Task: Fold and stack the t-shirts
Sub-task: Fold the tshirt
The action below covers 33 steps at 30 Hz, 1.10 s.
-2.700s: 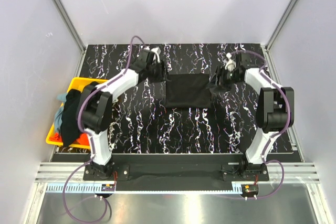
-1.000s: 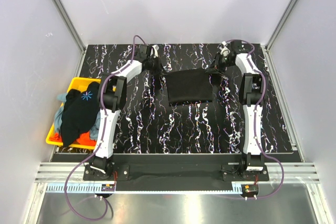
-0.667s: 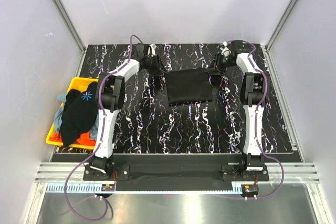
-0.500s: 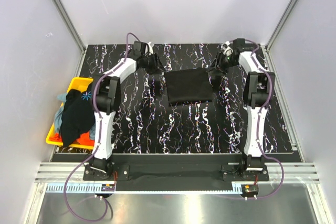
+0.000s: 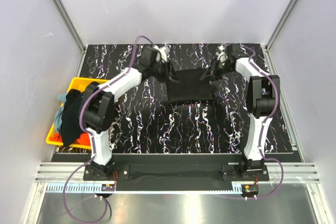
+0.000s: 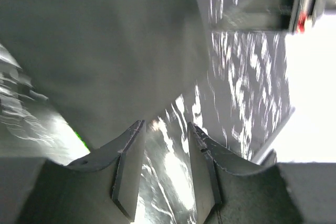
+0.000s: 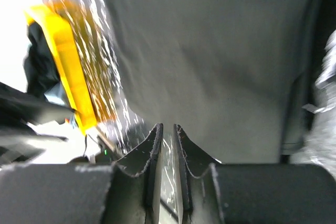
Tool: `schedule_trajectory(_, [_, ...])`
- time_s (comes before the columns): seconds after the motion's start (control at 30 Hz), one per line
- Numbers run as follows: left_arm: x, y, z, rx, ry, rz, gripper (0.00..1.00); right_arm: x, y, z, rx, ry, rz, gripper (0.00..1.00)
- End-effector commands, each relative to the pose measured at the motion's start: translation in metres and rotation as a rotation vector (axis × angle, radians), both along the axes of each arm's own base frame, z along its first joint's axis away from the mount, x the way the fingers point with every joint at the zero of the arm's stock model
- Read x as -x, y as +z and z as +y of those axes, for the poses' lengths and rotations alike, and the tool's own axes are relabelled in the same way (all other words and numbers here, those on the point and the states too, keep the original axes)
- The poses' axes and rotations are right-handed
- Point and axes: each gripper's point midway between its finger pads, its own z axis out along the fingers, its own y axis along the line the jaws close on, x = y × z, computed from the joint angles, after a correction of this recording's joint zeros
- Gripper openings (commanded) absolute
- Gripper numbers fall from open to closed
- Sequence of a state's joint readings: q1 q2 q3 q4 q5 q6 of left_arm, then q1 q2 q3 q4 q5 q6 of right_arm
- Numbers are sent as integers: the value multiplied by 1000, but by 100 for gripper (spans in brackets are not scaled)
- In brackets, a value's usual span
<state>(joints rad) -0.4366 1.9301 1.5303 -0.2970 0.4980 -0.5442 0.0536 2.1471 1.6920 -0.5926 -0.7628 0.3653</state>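
A plain black t-shirt (image 5: 189,86) lies folded into a rectangle at the far middle of the table. My left gripper (image 5: 167,72) is at its far left corner, open and empty, with the cloth just beyond the fingertips in the left wrist view (image 6: 105,45). My right gripper (image 5: 210,73) is at the far right corner. Its fingers (image 7: 153,150) are nearly together with only table showing in the thin gap, and the shirt (image 7: 210,51) lies just ahead. More shirts, black (image 5: 71,115), grey-blue (image 5: 60,99) and orange-red (image 5: 80,140), are heaped at the left.
The yellow bin (image 5: 79,83) holding the heap stands at the table's left edge and also shows in the right wrist view (image 7: 59,51). The table (image 5: 189,129) is black marble-patterned. Grey walls close in the far side and both flanks.
Both grippers have moved inward from beside the shirt to its far corners. The left arm's elbow has swung left over the bin and hides the starburst print.
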Motion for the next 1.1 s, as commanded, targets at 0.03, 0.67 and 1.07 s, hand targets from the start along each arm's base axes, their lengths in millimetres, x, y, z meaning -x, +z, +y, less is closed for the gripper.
schedule_trajectory(0.03, [30,-46,-22,-40,-40,75,41,18,-15,7,-16,40,13,20])
schedule_trajectory(0.67, [65,-71,18,-237,11,120,41,23,-7,-12,92,-16,-33,35])
schedule_trajectory(1.07, [107,79,55,-218,-39,-171,46,25,-21,-45,321,-19,5,53])
